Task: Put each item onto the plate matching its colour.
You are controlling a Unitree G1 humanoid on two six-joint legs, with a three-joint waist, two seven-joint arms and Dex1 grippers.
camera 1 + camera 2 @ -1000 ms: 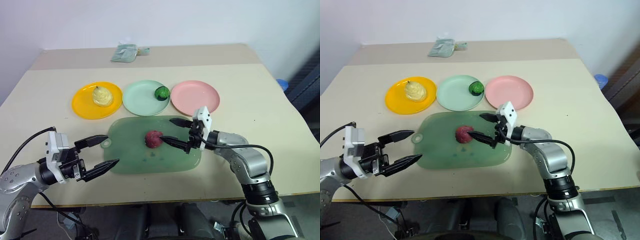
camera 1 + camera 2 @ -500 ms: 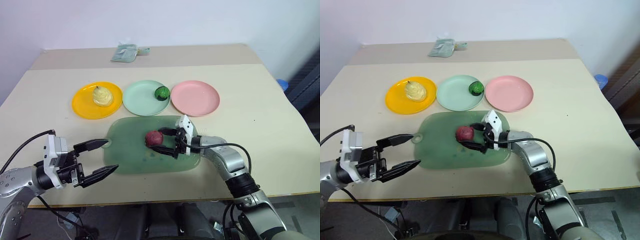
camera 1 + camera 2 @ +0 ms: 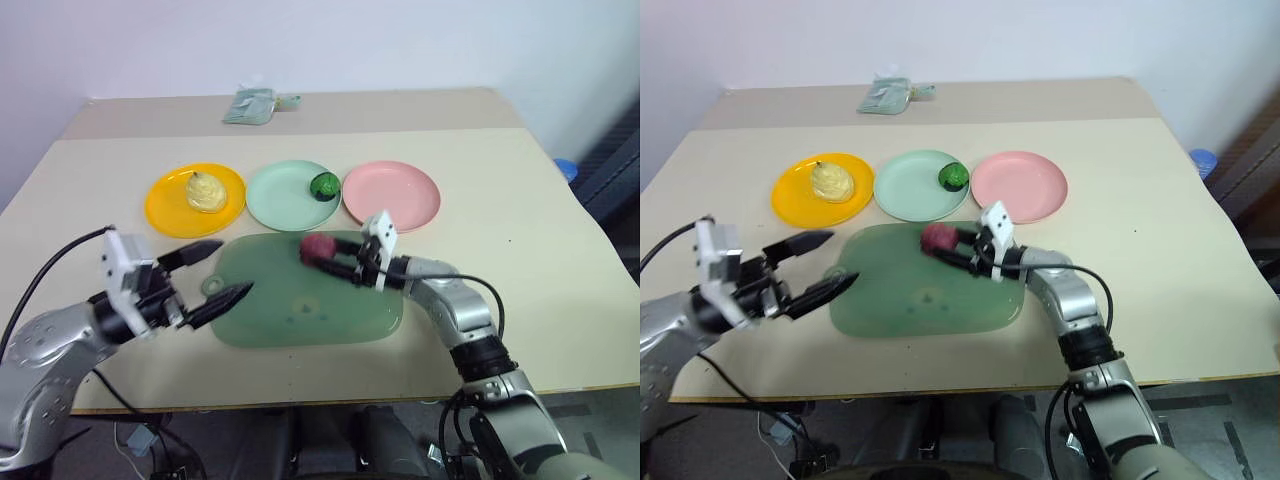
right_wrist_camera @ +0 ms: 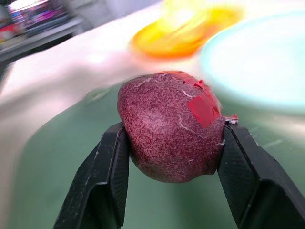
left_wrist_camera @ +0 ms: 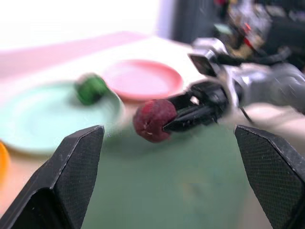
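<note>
Clamped in the right hand (image 3: 338,258), the dark red-purple lump (image 4: 172,131) looks speckled, cracked, red-patched

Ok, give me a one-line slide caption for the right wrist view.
Right gripper shut on the dark red lump above the green tray.

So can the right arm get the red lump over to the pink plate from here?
Probably yes. The right gripper is shut on the red lump, and the pink plate lies bare just beyond it with nothing between.
</note>
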